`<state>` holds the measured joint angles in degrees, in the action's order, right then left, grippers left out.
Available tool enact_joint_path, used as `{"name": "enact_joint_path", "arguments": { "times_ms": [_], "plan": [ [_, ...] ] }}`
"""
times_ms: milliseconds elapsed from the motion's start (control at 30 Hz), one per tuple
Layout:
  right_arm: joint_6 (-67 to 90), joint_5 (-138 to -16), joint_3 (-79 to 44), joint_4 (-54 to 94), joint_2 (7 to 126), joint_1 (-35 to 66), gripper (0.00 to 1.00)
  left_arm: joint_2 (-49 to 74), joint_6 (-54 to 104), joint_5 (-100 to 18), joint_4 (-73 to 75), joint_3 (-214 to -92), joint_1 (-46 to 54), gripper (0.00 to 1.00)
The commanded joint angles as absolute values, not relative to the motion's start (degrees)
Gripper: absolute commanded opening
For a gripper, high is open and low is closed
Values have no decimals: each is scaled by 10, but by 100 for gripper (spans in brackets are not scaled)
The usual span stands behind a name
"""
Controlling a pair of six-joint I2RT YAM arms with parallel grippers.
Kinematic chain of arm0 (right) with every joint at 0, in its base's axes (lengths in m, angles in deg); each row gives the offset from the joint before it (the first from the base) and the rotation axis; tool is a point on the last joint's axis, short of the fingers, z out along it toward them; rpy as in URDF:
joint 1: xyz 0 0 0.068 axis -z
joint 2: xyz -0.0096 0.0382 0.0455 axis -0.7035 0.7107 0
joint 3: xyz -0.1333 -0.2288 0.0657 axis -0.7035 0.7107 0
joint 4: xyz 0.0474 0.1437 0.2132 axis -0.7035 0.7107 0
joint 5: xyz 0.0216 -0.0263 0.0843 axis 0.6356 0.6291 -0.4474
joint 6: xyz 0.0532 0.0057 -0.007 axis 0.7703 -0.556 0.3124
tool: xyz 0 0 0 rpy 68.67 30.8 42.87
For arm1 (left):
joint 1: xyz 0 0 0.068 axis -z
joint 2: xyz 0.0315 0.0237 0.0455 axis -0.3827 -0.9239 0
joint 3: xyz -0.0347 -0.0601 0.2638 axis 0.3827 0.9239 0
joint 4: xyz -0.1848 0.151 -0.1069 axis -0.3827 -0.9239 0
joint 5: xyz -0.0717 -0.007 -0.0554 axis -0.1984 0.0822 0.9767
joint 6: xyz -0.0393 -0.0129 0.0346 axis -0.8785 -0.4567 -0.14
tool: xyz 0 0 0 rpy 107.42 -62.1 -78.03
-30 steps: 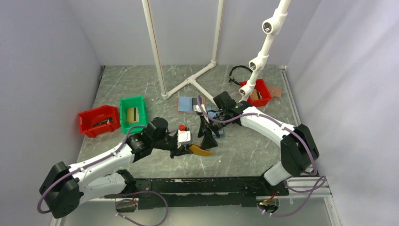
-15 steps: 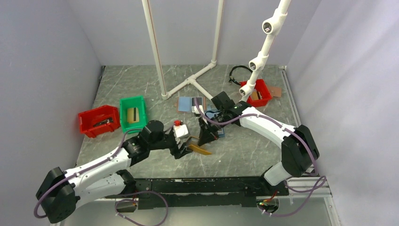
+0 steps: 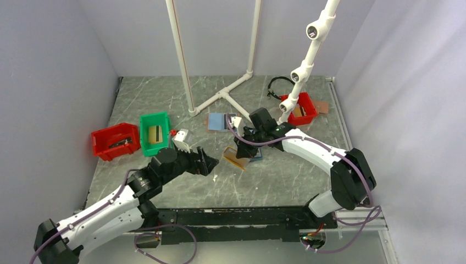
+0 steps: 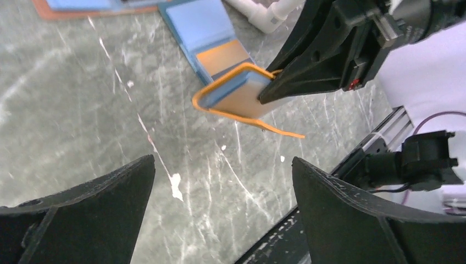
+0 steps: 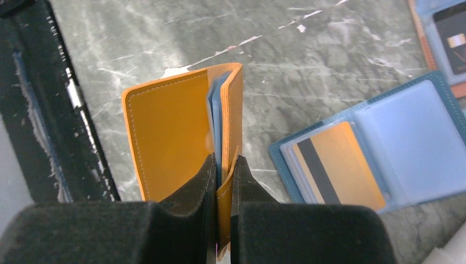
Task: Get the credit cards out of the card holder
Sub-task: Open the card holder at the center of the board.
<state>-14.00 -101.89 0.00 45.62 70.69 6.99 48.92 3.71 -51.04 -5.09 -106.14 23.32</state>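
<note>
Two black fingers point(image 5: 187, 190) of the right gripper point(image 5: 224, 165) are pinched almost fully together on one orange-brown flap of the card holder point(image 5: 167, 132). The holder sticks out past the fingertips, half open like a book. Its other flap is spread wide to one side, and its light blue inner leaves show edge-on in the gap near the fold. I cannot tell whether those leaves are also caught in the grip, or whether the holder's free flap touches the grey marbled bench point(image 5: 165, 33).

The left gripper point(image 4: 222, 165) is spread as wide as it goes and holds nothing. The card holder lies straight ahead of its fingertips, near but clearly apart from them, with the fold turned toward the left gripper and the right gripper's fingers coming in from the far side.

A blue holder point(image 5: 401, 137) lies open flat on the bench just beside the right gripper, showing a tan card point(image 5: 338, 170) with a dark stripe. A second holder point(image 5: 445, 33) lies farther off on that same side, with a dark card visible at the frame's corner.

From above, a green bin point(image 3: 155, 132) and a red bin point(image 3: 115, 141) sit side by side on the bench behind the left gripper, well apart from it.
</note>
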Motion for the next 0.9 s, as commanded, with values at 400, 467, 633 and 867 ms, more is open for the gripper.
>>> {"name": "enact_joint_path", "arguments": {
  "times_ms": [400,467,633,867],
  "plan": [
    [-70,-859,34,360,692,-8,0,262,-167,-547,-37,-1137,231,89],
    [-70,-859,35,360,693,-9,5,239,-171,-548,-28,-1131,231,85],
    [-63,-875,34,363,698,-6,18,181,-169,-537,-75,-1142,230,57],
    [-54,-905,31,372,720,4,39,125,-136,-507,-68,-1112,198,2]
  ]
}}
